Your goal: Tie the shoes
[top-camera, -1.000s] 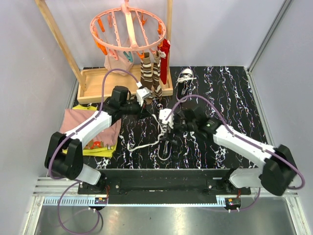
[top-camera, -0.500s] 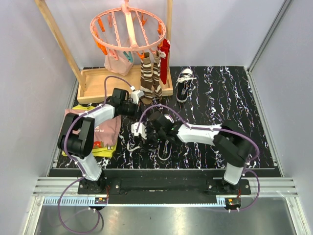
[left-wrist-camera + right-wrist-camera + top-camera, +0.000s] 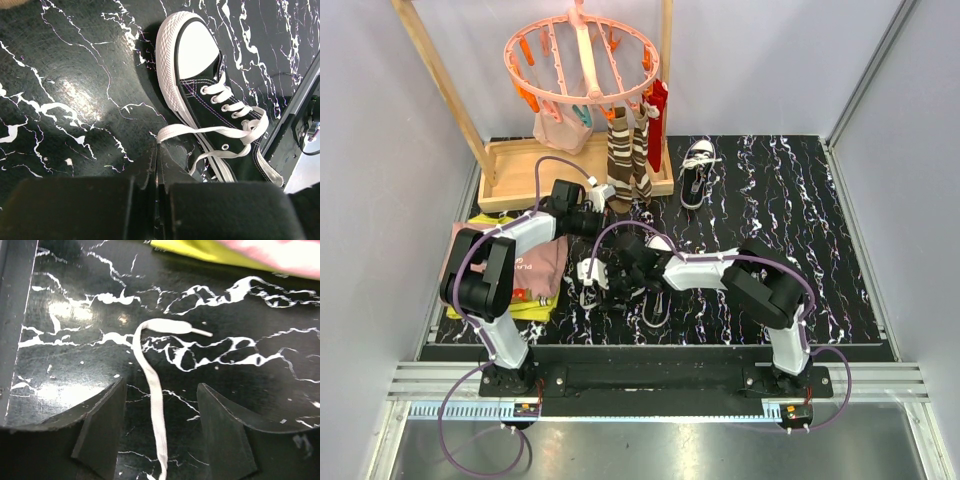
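Shoes first: the nearer black sneaker (image 3: pixel 210 105) lies on the black marbled surface (image 3: pixel 75 75) just ahead of my left fingers (image 3: pixel 142 195) and a little to one side. Its white toe cap (image 3: pixel 197 50) points away from them. My left fingers are pressed together down to a thin seam. A flat white lace (image 3: pixel 210 132) runs from the eyelets straight to that seam, raised off the surface, so as far as I can see they pinch its end. A second strand loops back beside it toward the sneaker's side.

My right fingers (image 3: pixel 102 430) stand wide apart. A loose lace (image 3: pixel 150 390) lies flat on the surface in the gap between them, touching neither, and its tipped end hooks sideways just past the fingertips. Further ahead of the right fingers I see the edge of a yellow cloth (image 3: pixel 200 252) and a pink cloth (image 3: pixel 280 255).

On the overhead camera the right fingers are low beside the nearer sneaker. The left fingers sit just in front of the brown striped socks (image 3: pixel 625 155), which hang from a round pink clip hanger (image 3: pixel 582 60). The second sneaker (image 3: pixel 697 168) rests at the far side of the surface, well apart from both pairs of fingers and near the end of a wooden tray (image 3: pixel 520 172). The pink cloth carries printed lettering, but it is too small for me to read, and I cannot make out any brand mark on either sneaker.
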Tool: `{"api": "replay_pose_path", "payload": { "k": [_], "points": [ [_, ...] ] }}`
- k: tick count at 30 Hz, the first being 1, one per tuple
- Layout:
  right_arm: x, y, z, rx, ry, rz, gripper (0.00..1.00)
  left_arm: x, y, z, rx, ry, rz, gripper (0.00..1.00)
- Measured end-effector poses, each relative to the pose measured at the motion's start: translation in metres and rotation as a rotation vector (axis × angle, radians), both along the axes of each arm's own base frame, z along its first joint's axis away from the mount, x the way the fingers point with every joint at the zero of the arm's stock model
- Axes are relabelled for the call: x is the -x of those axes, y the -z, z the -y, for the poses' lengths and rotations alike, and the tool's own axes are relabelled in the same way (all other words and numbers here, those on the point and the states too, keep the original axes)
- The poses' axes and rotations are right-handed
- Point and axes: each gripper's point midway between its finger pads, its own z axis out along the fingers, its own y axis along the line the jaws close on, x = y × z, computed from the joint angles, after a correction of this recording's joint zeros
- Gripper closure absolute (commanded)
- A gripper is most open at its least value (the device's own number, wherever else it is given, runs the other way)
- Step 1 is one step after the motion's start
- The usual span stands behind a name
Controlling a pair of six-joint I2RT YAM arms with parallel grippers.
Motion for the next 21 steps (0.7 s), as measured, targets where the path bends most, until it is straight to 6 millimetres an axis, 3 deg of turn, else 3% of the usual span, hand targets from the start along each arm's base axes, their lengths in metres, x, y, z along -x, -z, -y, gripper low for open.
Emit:
{"api": "replay_pose_path", "payload": {
  "k": [4, 8, 9, 10, 14, 17, 19, 21],
  "points": [
    [0.004, 0.011, 0.0, 0.015, -0.024, 0.002, 0.4, 0.0, 0.001, 0.0, 0.0, -0.003, -0.007, 1.0],
    [0.004, 0.012, -0.004, 0.006, -0.039, 0.02, 0.72, 0.0, 0.001, 0.0, 0.0, -0.003, -0.006, 1.0],
    [0.005, 0.012, -0.005, 0.007, -0.044, 0.024, 0.94, 0.0, 0.001, 0.0, 0.0, -0.004, -0.007, 1.0],
    [0.007, 0.013, -0.005, 0.01, -0.048, 0.025, 1.0, 0.0, 0.001, 0.0, 0.0, -0.003, -0.006, 1.0],
    [0.01, 0.013, 0.003, 0.033, -0.045, 0.028, 1.0, 0.001, 0.001, 0.0, 0.003, -0.002, -0.007, 1.0],
    [0.015, 0.004, 0.025, 0.078, -0.007, 0.019, 1.0, 0.002, -0.001, 0.001, 0.011, 0.008, -0.008, 1.0],
    [0.016, -0.02, 0.04, 0.076, 0.038, 0.015, 1.0, 0.004, -0.002, 0.001, 0.011, 0.014, -0.006, 1.0],
    [0.008, -0.062, 0.052, 0.022, 0.102, 0.037, 1.0, 0.006, -0.009, 0.0, 0.008, 0.022, 0.01, 1.0]
  ]
}}
